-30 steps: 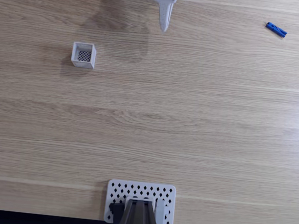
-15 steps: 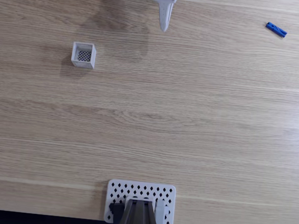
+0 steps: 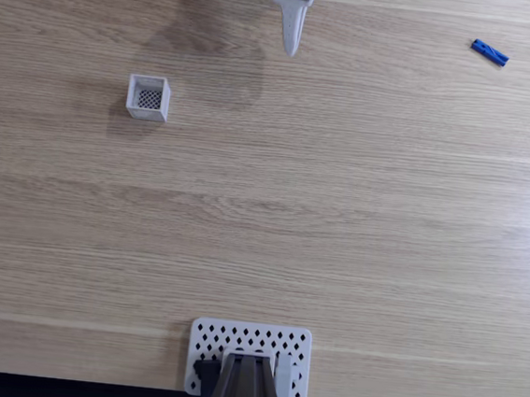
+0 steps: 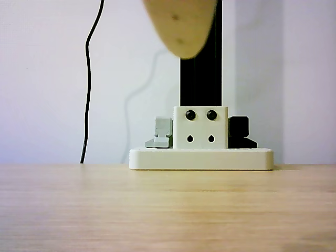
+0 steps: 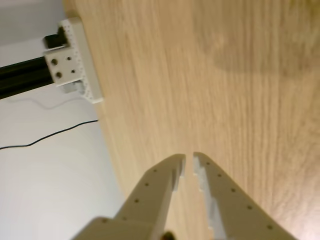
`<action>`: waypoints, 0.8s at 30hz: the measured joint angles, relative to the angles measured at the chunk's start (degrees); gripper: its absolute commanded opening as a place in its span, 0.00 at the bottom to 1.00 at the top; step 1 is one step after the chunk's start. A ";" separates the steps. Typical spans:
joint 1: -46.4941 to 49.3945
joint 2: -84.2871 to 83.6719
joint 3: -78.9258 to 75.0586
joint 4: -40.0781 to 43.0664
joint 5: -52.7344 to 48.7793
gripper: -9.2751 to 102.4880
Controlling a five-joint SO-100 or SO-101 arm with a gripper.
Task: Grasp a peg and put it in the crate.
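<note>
The blue peg point(image 3: 489, 53) lies flat on the wooden table at the far right of the fixed view's top edge. The white crate point(image 3: 149, 97) with its dark mesh bottom stands at the left, holding nothing. My gripper point(image 3: 291, 49) hangs at the top centre of that view, between the two and well apart from both. Its pale fingers are closed to a point. In the wrist view the gripper point(image 5: 189, 159) shows its fingertips nearly touching over bare wood, with nothing between them. A blurred fingertip point(image 4: 181, 26) hangs at the top of the other view.
A white perforated plate point(image 3: 251, 347) with a dark post stands at the table's near edge, also seen as the plate point(image 5: 80, 60) and base point(image 4: 202, 157). A black cable point(image 4: 87, 79) hangs down the wall. Bare wood lies between the gripper, peg and crate.
</note>
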 measured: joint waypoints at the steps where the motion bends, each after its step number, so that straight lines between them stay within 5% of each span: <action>1: 0.00 -1.49 0.00 -1.23 0.00 0.08; 10: -2.20 -25.22 -5.62 -15.56 -18.28 0.08; 24: -18.02 -55.63 -16.70 -29.88 -92.11 0.08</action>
